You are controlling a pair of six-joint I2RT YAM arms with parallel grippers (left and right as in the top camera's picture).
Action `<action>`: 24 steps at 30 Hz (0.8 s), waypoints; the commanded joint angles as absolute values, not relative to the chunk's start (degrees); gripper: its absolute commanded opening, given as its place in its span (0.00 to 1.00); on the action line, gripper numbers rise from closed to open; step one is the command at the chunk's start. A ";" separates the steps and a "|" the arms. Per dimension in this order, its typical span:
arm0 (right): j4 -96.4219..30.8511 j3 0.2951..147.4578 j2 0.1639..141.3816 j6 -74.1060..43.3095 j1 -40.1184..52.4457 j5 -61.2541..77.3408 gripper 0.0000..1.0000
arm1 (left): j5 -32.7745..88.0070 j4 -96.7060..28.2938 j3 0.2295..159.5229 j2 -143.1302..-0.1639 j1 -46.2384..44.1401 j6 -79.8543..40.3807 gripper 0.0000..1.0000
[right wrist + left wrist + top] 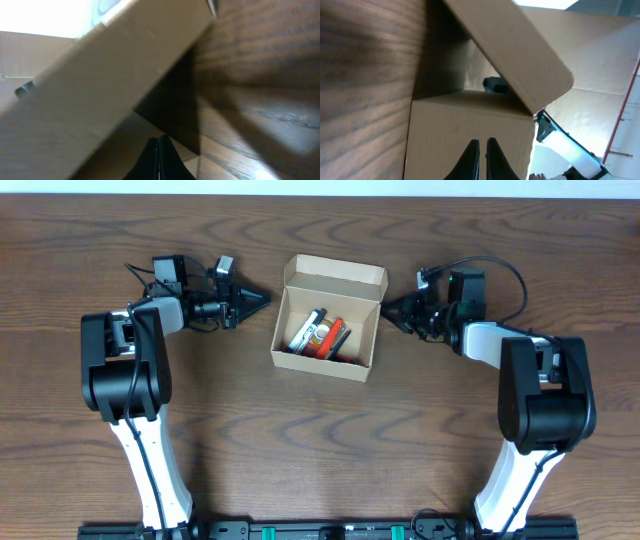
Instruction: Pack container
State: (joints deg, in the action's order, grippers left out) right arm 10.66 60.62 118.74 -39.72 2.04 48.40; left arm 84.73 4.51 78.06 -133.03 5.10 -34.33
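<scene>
The container (318,364), a small tan cardboard box, sits open mid-table with its flap lid (335,275) raised at the far side. Inside lie several pens (322,334), black, red and white. My left gripper (266,297) is shut and empty, its tips pointing at the box's left wall from just short of it. My right gripper (384,307) is shut and empty too, level with the right wall and close beside it. The left wrist view has the box wall (470,120) right ahead of the shut gripper (482,143). The right wrist view shows the cardboard (100,90) before the shut gripper (158,138).
Dark wooden table (320,450) all round the box. Both arm bases stand at the near edge, left (150,480) and right (510,480). A white wall strip runs along the far edge.
</scene>
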 commanded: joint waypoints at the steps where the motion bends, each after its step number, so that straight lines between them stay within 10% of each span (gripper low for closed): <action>1: 11.44 60.55 119.70 -40.47 2.33 50.41 0.01 | 87.11 8.43 77.80 -133.27 4.71 -40.62 0.06; 24: 24.80 60.55 119.72 -42.61 2.35 57.63 0.01 | 90.02 24.05 77.89 -133.29 2.22 -52.75 0.06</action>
